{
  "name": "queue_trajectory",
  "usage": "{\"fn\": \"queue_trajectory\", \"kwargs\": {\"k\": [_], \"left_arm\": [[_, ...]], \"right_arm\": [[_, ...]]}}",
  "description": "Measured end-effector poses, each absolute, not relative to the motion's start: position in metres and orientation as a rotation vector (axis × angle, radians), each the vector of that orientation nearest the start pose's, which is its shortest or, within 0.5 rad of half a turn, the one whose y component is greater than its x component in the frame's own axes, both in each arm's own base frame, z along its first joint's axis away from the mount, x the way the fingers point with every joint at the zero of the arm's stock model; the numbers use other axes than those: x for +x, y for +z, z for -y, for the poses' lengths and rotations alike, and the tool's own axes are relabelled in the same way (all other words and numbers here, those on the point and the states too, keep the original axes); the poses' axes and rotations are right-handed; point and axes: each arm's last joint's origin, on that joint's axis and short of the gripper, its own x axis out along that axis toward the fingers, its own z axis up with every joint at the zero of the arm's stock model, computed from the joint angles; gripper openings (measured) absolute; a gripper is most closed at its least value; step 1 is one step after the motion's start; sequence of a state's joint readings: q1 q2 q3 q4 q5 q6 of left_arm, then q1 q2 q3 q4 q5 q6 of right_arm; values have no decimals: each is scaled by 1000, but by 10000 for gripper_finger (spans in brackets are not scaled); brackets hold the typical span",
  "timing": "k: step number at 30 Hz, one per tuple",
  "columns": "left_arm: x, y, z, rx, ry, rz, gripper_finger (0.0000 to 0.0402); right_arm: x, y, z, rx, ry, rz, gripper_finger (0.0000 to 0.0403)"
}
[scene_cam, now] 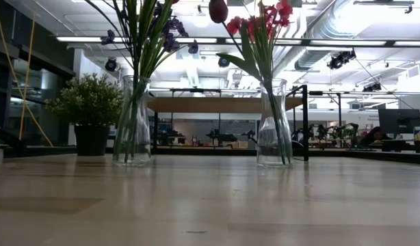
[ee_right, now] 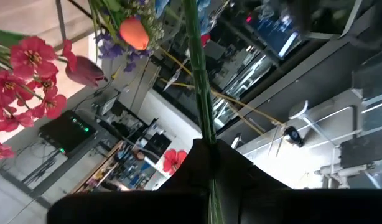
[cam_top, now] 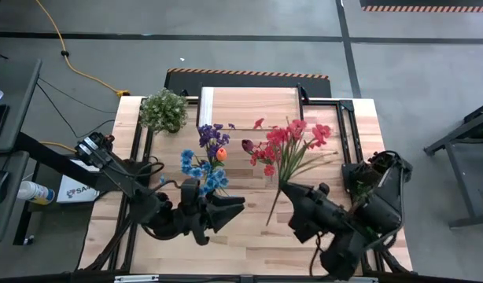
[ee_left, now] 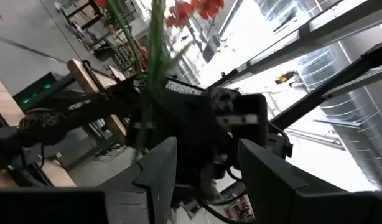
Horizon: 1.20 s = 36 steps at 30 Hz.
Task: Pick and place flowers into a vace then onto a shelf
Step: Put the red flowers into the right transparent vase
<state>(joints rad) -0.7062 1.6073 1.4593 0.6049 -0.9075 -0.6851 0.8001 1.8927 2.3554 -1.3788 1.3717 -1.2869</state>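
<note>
Two glass vases stand on the table. The left vase [scene_cam: 133, 123] holds blue and purple flowers [cam_top: 206, 161]. The right vase [scene_cam: 273, 126] holds red and maroon flowers [cam_top: 289, 141]. The shelf [cam_top: 249, 102] stands at the table's far edge. My right gripper [cam_top: 289, 191] is shut on a long green flower stem [cam_top: 282, 179] beside the red bunch. I cannot tell which bloom belongs to it. My left gripper [cam_top: 234, 211] is open and empty near the blue bunch, facing the right gripper. My right gripper pinches the green stem's lower part [ee_right: 207, 134] between its two fingers. The fingers come from the table's right side and lie across the stem. The stem is tilted: its lower end [cam_top: 270, 218] sticks out toward the near edge and its upper part runs into the red bunch.
A bushy pale-green potted plant [cam_top: 164, 110] stands at the far left, next to the shelf. Black frame bars [cam_top: 348, 130] run along the table's left and right sides. Bare tabletop [cam_top: 257, 244] lies along the near edge.
</note>
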Motion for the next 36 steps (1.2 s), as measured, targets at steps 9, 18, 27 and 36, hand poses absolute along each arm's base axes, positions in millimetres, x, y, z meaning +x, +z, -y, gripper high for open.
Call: {"fn": "queue_trajectory", "kwargs": {"k": [9, 18, 27, 36], "left_arm": [[291, 424, 212, -1032, 100, 349, 207], [295, 418, 212, -1105, 99, 320, 207], [295, 418, 214, -1115, 35, 300, 207], [300, 420, 220, -1121, -38, 280, 207]], "right_arm": [[241, 461, -246, -2055, -168, -688, 0], [242, 464, -250, -2037, -160, -656, 0], [252, 469, -248, -1998, -163, -639, 0], [266, 476, -244, -1989, -152, -611, 0]]}}
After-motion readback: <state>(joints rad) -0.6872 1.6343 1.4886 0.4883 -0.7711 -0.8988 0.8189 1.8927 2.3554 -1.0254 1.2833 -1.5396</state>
